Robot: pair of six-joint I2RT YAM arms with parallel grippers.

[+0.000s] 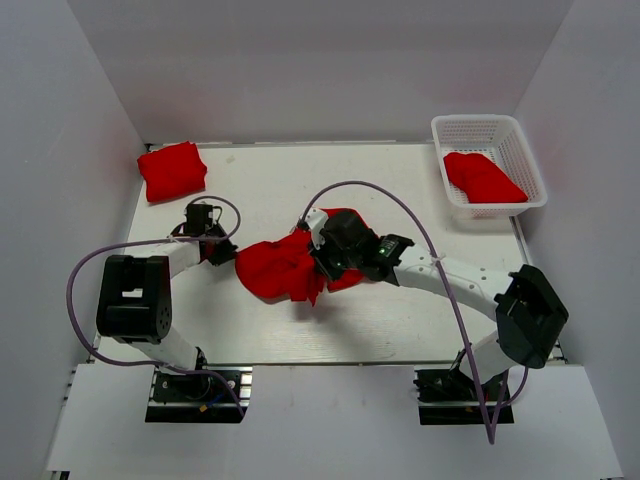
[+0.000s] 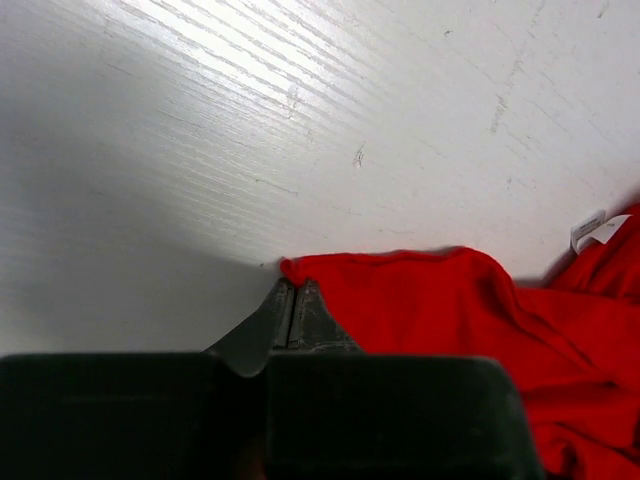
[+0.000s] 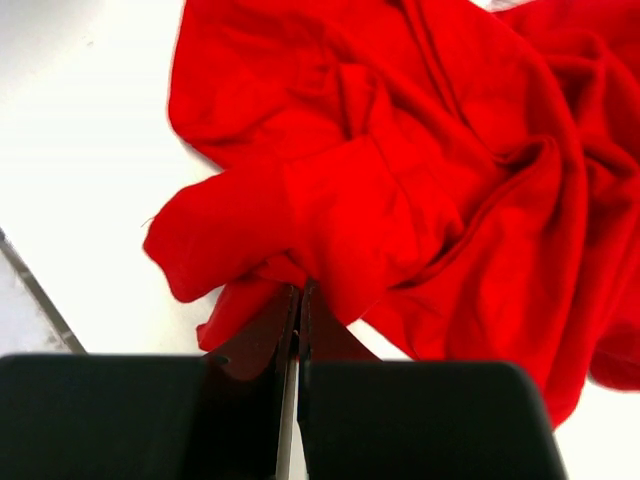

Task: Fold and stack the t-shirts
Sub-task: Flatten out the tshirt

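Note:
A crumpled red t-shirt (image 1: 280, 268) lies at the middle of the table. My left gripper (image 1: 222, 252) is shut on its left edge, with the pinched cloth showing at the fingertips in the left wrist view (image 2: 294, 283). My right gripper (image 1: 322, 262) is shut on a bunched fold of the same t-shirt (image 3: 400, 180) at the middle of its front edge, fingertips (image 3: 299, 292) pressed together under the cloth. A folded red t-shirt (image 1: 172, 170) lies at the back left. Another red t-shirt (image 1: 483, 178) lies in the basket.
A white plastic lattice basket (image 1: 520, 140) stands at the back right corner. White walls close the table on three sides. A white label (image 2: 596, 230) of the t-shirt shows on the table in the left wrist view.

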